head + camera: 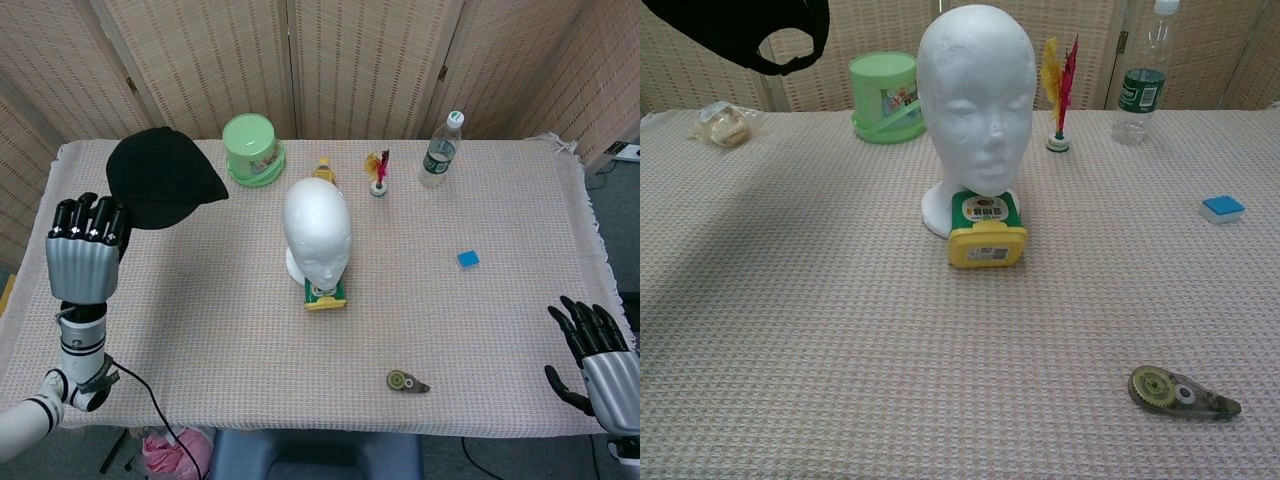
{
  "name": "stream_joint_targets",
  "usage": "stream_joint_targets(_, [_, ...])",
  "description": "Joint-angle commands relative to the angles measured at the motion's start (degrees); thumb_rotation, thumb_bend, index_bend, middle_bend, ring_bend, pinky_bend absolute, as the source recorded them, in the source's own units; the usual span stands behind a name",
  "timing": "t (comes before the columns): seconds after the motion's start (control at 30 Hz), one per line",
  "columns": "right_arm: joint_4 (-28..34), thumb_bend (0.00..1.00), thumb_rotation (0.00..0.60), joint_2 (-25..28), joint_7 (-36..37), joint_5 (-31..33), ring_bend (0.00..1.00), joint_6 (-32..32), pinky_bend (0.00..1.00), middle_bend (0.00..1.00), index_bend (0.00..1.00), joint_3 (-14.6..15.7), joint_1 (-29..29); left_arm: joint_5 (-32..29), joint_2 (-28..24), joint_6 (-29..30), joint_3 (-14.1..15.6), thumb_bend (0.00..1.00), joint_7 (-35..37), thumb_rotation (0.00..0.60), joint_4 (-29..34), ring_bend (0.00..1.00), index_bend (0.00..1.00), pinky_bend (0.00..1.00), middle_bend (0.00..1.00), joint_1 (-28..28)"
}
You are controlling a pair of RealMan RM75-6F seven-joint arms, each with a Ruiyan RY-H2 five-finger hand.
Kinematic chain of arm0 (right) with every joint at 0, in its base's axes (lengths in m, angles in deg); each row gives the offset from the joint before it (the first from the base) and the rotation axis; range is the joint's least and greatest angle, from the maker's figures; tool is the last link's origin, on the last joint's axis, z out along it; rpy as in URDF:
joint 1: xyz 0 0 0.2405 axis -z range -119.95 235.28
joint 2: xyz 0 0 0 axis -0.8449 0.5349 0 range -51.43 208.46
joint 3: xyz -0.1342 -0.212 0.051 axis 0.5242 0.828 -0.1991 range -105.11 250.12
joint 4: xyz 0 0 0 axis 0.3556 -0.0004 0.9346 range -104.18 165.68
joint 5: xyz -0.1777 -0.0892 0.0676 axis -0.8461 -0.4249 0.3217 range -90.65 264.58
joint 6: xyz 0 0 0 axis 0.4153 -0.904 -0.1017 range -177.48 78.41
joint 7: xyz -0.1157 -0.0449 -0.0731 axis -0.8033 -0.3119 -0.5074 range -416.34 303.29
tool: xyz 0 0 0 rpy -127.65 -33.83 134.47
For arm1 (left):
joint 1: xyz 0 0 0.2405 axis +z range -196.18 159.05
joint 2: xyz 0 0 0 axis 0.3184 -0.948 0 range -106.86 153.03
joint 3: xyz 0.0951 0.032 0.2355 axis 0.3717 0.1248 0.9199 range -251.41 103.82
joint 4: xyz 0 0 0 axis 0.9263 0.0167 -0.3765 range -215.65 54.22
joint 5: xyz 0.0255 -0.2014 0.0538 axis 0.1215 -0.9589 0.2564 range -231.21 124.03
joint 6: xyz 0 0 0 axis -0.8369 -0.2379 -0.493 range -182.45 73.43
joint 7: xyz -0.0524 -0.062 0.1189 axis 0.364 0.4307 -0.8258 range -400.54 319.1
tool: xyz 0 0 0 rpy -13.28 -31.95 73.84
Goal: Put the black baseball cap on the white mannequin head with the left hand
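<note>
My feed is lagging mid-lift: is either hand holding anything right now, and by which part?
The left hand holds the black baseball cap by its near edge, raised above the table. The exact contact is hidden behind its fingers. The right hand holds nothing.

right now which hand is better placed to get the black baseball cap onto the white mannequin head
Left. The left hand holds the black baseball cap aloft beside the white mannequin head; the right hand sits empty at the table's near corner.
</note>
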Motion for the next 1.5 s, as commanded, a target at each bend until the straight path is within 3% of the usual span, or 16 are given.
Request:
stream_joint_targets(0.03, [-0.1, 0.31, 0.6, 0.28, 0.63, 0.14, 0.0, -0.13, 0.0, 0.0, 0.0, -0.09, 0.03, -0.19, -0.24, -1.62, -0.99, 0.46, -1.31, 0.6, 1.23, 0.47, 0.58, 0.56, 0.61, -1.62])
stream_joint_targets(0.7, [-0.86, 0.32, 0.6, 1.67, 4.9, 0.36, 0.0, -0.26, 0.0, 0.0, 0.0, -0.26, -0.15, -2.14, 2.5, -10.8, -6.09, 0.46, -10.42, 0.6, 10.37, 0.46, 0.57, 0.56, 0.61, -11.93])
stream_joint_targets(1.3, [-1.77, 0.32, 0.6, 3.16, 9.44, 1.53, 0.0, -0.82, 0.0, 0.0, 0.0, -0.62, 0.09, -4.52, 11.28, -17.54, -6.74, 0.46, -11.67, 0.6, 3.29, 0.46, 0.57, 0.56, 0.61, -20.99])
stream_joint_targets(1.5, [-2.27, 0.32, 0.6, 3.58, 10.95, 1.61, 0.0, -0.75, 0.0, 0.0, 0.0, -0.6, 0.06, -5.63, 14.77, -19.91, -7.19, 0.46, -10.16, 0.6, -2.25, 0.46, 0.57, 0.56, 0.61, -24.53])
